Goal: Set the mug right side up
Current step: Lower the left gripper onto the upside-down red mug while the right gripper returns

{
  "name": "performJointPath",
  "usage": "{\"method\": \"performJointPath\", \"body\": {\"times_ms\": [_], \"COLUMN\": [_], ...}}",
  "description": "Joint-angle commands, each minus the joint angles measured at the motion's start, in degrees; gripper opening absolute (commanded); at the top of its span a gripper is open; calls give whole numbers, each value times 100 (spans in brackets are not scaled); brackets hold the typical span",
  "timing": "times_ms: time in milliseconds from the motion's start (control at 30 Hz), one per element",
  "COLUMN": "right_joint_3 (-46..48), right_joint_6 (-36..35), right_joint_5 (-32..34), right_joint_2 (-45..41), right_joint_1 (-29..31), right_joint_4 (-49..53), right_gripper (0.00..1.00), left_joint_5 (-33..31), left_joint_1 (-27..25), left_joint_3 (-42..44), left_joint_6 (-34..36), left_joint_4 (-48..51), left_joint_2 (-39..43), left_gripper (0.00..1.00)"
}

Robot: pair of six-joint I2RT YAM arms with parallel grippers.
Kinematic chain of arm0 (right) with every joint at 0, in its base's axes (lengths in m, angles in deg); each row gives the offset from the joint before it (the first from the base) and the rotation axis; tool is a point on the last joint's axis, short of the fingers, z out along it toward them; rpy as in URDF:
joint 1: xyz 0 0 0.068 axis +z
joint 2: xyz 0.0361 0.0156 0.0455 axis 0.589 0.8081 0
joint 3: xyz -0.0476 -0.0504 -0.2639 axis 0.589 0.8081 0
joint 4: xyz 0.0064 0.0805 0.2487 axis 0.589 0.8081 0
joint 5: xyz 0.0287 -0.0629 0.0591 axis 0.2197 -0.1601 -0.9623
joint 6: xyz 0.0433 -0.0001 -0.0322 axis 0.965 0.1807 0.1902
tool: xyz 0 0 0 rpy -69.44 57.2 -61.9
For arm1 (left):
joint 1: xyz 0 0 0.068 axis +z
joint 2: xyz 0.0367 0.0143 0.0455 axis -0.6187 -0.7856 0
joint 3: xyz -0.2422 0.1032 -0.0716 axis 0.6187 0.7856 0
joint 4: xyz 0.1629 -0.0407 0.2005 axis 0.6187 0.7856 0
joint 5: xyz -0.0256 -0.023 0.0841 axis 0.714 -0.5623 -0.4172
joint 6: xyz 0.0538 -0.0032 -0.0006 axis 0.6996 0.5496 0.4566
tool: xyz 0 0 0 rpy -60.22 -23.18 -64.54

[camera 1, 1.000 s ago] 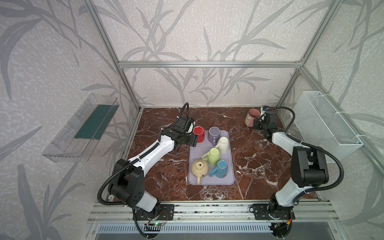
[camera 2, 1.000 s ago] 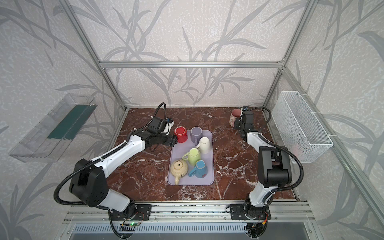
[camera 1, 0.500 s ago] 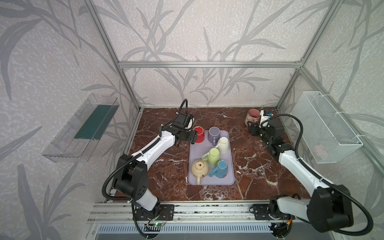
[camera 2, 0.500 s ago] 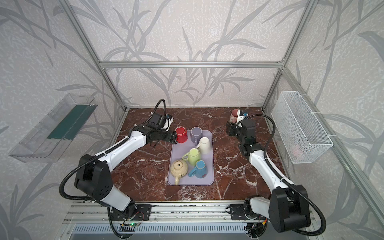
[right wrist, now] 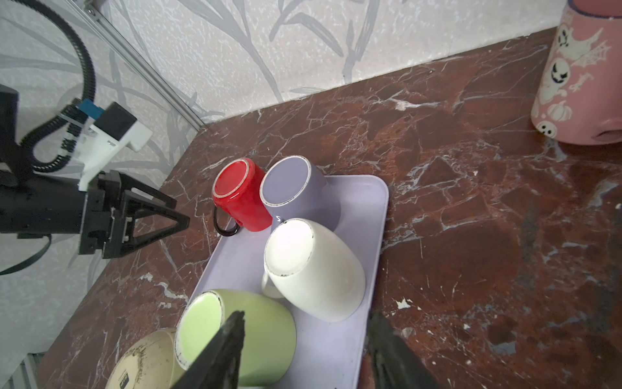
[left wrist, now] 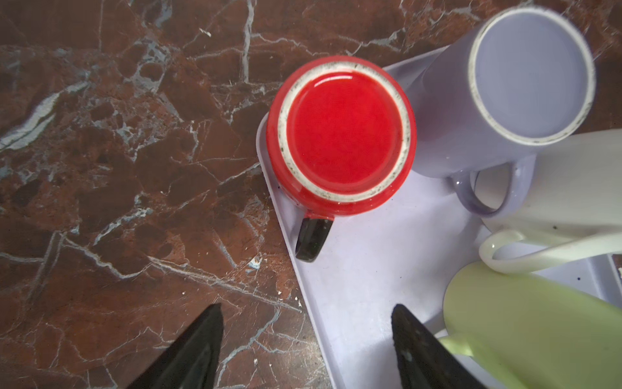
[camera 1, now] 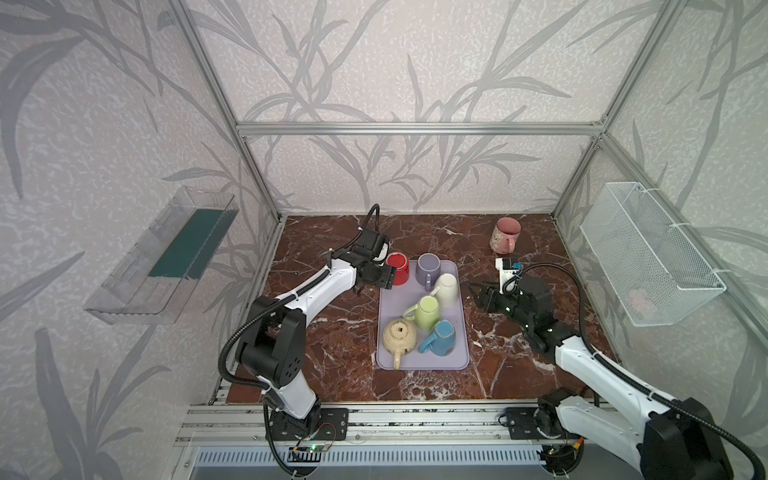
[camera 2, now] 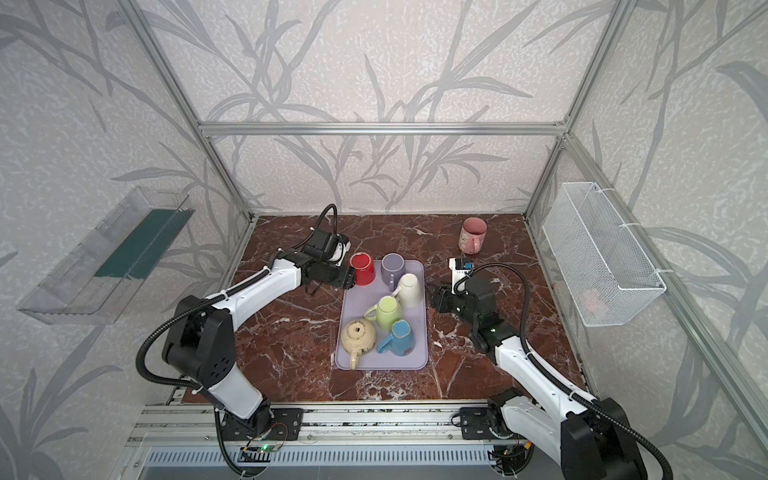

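I see my left hand open wide, empty, near the upside-down red mug on a corner of the tray. My right hand is open, empty too. The pink mug stands upright.

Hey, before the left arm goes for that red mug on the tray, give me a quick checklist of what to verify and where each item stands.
1. left hand open and empty: ok.
2. red mug bottom up at the corner of the tray, just ahead of that hand: ok.
3. Its black handle points toward the hand, nothing in the way: ok.
4. Gap between the red mug and the purple mug for a finger: cannot tell; it looks narrow.
5. right hand open, empty, on the far side of the tray: ok.
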Motion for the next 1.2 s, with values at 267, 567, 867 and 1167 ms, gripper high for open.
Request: {"method": "performJointPath", "body": {"times_ms": [267, 567, 867, 1167], "right_joint_3": [413, 448, 459, 457], "right_joint_6": [621, 648, 639, 641], "right_joint_5": [-164, -151, -138, -131], "right_joint_2": [270, 441, 438, 457], "right_joint_1": [126, 131, 131, 131], "right_joint_4": [-1288, -1355, -1350, -1350], "right_gripper": [46, 33, 16, 16], "left_joint_5": [-194, -325, -311, -287], "left_joint_1": [-8, -43, -40, -41], "left_joint_3": [-282, -817, -1061, -1203], "left_joint_6": [135, 15, 82, 64], "left_joint_4": [330, 513, 571, 560], "left_joint_2": [-420, -1016, -1297, -1484], "left_gripper": [68, 60, 53, 47]}}
